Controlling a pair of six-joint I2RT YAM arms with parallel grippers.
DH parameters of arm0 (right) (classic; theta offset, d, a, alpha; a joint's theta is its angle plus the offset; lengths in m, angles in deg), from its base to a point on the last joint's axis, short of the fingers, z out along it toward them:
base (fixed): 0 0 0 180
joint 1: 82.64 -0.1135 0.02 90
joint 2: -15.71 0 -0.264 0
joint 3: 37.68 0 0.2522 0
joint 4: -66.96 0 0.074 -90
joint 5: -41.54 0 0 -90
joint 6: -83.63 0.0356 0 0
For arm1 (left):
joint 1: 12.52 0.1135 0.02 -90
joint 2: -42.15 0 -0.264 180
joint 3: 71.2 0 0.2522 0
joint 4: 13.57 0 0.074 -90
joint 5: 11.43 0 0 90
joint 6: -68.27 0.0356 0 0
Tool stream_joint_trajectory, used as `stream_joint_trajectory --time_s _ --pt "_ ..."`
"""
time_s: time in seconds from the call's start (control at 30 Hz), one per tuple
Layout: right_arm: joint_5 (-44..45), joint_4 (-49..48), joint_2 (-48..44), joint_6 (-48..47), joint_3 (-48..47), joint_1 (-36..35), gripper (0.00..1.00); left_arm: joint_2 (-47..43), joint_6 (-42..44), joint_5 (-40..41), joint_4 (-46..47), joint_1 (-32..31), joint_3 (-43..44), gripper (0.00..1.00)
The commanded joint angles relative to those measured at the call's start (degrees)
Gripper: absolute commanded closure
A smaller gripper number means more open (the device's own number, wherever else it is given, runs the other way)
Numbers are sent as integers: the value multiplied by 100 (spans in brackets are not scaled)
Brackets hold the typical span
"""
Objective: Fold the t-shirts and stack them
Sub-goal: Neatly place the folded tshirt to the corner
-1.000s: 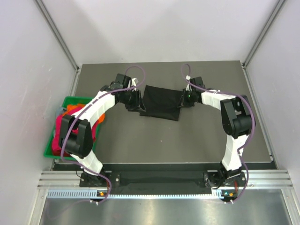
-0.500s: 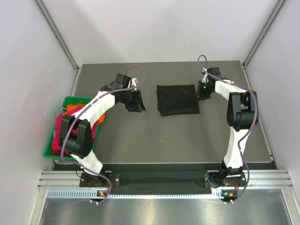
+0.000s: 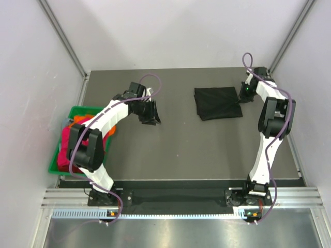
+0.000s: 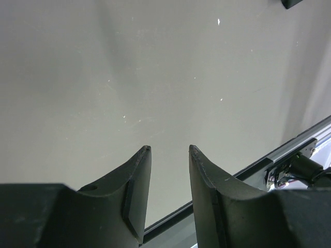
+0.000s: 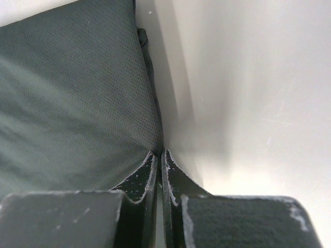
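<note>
Bin (image 3: 77, 109), green plastic, sits far left of the black t-shirt (image 3: 217, 102), hard against the table's (image 3: 181, 150) left edge. The red, magenta and orange t-shirts (image 3: 66, 144) are heaped in the bin.

Nearer the black t-shirt, but still well apart from its left edge, the left gripper (image 3: 153, 114) hangs over bare tabletop. Its fingers (image 4: 135, 175) stand partly spread with nothing between them; the wrist camera sees only grey surface past the tips. The stretch of table between this gripper and the shirt is bare, and so is the whole near half of the table below the shirt.

The black t-shirt lies folded into a flat, roughly square pad on the far right part of the table. Its edges look fairly straight and its lower right corner is drawn out slightly to a point.

At that right edge is the right gripper (image 3: 242, 96). Its fingers (image 5: 147, 170) are pressed together, and the wrist view shows the shirt's hem running straight into the tips, so they pinch the cloth at its very edge. The rest of the shirt spreads away to the left of the fingers.

Right of the shirt, room is tight: only a narrow strip of table separates the gripper from the table's right edge and the side wall (image 3: 310, 103).
</note>
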Motion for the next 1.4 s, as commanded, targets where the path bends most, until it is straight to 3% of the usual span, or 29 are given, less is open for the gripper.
stream_joint_trajectory --time_s 0.0,0.27,0.9,1.23,1.37 --pt "184 101 146 -235 -332 176 100 0 52 -112 37 -1 122 60" --pt "377 110 243 -165 -490 625 100 -17 43 -130 54 -1 87 60" --pt "667 250 1306 -33 -2589 1223 100 -88 131 11 10 -1 78 60" --pt "791 -13 1421 -33 -2933 1346 100 -18 122 28 19 -1 96 60" --pt "782 -5 1122 -24 -2934 1302 77 -79 96 11 28 -1 78 60"
